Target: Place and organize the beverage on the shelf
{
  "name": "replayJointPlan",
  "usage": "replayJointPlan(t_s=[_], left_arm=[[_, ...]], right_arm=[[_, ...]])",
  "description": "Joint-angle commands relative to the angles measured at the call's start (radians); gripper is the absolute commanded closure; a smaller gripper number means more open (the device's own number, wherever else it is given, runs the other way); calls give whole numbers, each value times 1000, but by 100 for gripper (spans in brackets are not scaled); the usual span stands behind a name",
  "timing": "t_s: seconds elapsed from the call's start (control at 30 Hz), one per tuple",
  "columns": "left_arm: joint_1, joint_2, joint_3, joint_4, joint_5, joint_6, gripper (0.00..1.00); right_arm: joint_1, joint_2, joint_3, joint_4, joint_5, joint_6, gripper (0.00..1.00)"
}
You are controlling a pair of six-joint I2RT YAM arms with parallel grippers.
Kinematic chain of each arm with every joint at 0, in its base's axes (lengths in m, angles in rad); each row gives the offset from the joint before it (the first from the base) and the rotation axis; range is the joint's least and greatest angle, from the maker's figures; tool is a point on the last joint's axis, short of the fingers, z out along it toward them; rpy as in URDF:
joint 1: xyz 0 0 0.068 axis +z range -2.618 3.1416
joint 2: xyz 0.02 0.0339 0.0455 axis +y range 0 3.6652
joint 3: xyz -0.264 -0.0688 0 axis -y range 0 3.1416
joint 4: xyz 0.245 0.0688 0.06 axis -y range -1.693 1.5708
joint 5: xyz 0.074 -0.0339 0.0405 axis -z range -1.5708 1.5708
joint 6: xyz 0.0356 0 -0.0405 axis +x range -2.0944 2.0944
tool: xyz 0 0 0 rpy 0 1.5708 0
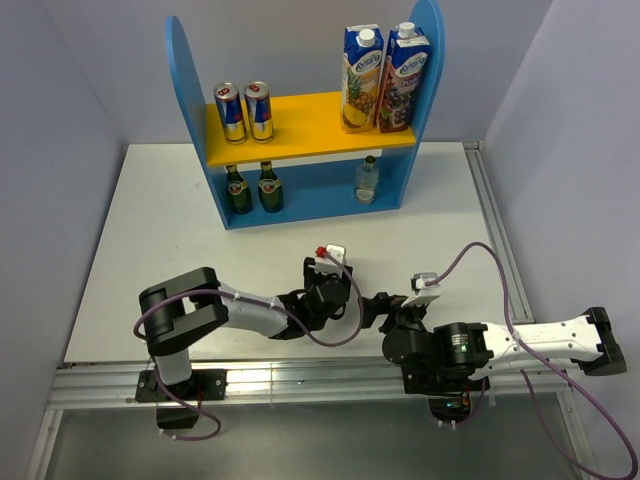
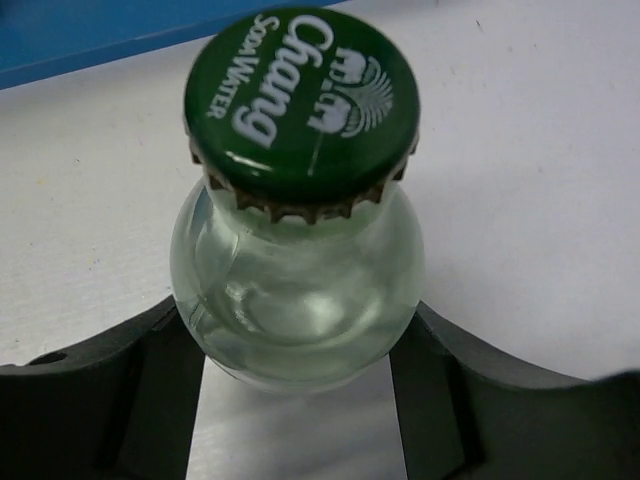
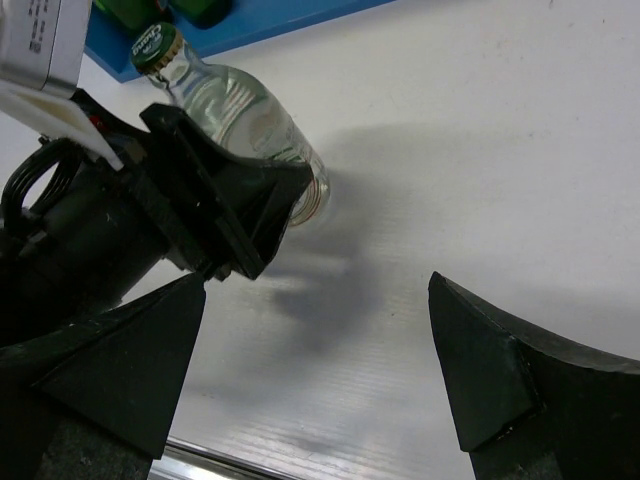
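- Green-capped clear soda-water bottle [image 2: 300, 290] sits between the black fingers [image 2: 130, 400] of the left gripper [image 2: 300, 375]. They press on both sides of its lower body, so the grip is closed on the glass.
- Its crown cap [image 2: 300, 100] reads "Chang Soda Water".
- In the right wrist view the bottle's base is down on the white table [image 1: 170, 230], short of the shelf's blue foot.
- From above, the held bottle is near the table's middle, toward 6 o'clock from the shelf [image 1: 185, 80], which stands at the table's 12 o'clock edge.
- Right gripper [image 3: 315, 300] is at 3 o'clock of the left one, just beside it. Its jaws are spread wide with nothing between them.
- On the yellow-orange upper board [image 1: 310, 125], two blue-and-silver cans [image 1: 229, 112] stand side by side at the 9 o'clock end, and two juice cartons [image 1: 362, 78] stand at the 3 o'clock end.
- On the lower level, two dark green bottles [image 1: 237, 190] stand under the cans, and a second clear bottle [image 1: 367, 180] stands under the cartons.
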Motion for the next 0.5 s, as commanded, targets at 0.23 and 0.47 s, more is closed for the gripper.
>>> replayJointPlan(t_s=[0.23,0.47], left_arm=[[127,57,163,97,85,168,100],[265,109,384,44,220,226,100]], right_arm=[[19,0,19,17,39,38,0],[20,-9,16,19,41,38,0]])
